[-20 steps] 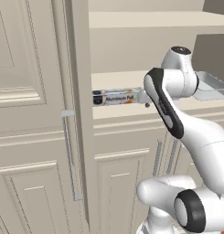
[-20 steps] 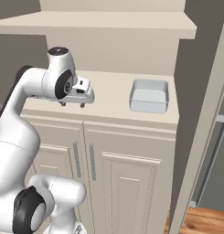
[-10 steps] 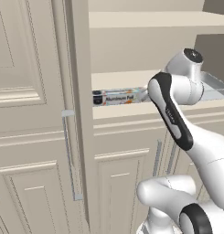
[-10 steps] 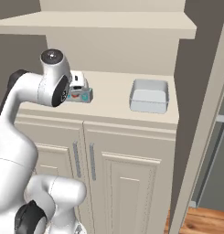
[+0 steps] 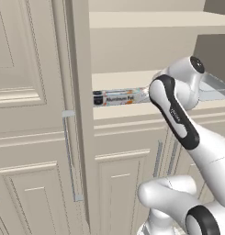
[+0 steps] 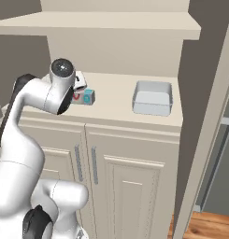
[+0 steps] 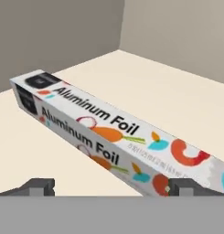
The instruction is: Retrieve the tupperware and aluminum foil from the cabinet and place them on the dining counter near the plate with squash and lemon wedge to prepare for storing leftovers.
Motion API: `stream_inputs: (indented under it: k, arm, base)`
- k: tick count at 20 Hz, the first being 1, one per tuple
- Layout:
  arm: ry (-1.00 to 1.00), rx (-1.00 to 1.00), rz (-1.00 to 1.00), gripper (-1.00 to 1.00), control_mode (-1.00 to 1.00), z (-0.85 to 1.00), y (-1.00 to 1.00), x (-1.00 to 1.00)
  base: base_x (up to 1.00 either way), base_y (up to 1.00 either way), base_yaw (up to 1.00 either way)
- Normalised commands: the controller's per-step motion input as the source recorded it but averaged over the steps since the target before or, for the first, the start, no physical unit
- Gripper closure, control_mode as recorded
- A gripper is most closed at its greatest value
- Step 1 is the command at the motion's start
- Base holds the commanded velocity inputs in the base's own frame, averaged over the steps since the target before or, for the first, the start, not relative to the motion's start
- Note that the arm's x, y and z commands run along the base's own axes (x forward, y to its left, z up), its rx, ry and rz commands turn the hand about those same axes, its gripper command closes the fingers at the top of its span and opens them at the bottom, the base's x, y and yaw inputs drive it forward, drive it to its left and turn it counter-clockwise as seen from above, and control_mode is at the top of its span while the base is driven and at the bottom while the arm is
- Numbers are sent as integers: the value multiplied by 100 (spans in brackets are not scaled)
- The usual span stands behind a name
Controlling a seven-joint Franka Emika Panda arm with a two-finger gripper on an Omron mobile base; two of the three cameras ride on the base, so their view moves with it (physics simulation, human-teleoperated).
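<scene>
Hand view: the aluminum foil box [image 7: 109,137] lies flat on the pale cabinet shelf [image 7: 177,96], running on a diagonal from the upper left toward the lower right, with the tool [image 7: 106,187] poised just above its near end, its two dark tips spread wide apart and closed on nothing. One tip [image 7: 182,186] sits at the edge of the carton, the other stands off over bare shelf. From the left base view the box [image 5: 118,97] lies lengthwise along the shelf front beside the open cabinet door [image 5: 79,114], partly hidden by the white arm [image 5: 176,114]. In the right base view the clear tupperware [image 6: 153,98] rests well apart on the same shelf [image 6: 116,105], untouched. The step in hand appears to be the reach for the foil, the first of the two items to be fetched. The next move would call for centring the spread tips across the narrow width of the carton, lowering onto it and closing, since the present offset looks likely to catch only a corner.
</scene>
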Motion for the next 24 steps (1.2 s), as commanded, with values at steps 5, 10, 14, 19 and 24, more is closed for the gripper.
stream_inputs:
  k: [5,10,14,19,24]
  arm:
    - [0,0,28,-100,-100,0,17,30]
    - [-2,0,27,-100,-100,0,10,20]
    - [-2,0,21,-100,-100,0,2,18]
    - [0,0,14,-100,-100,0,0,34]
    - [0,0,16,-100,-100,0,0,26]
  base:
    - [0,0,0]
    - [0,0,0]
    - [0,0,0]
    - [0,0,0]
    - [0,0,0]
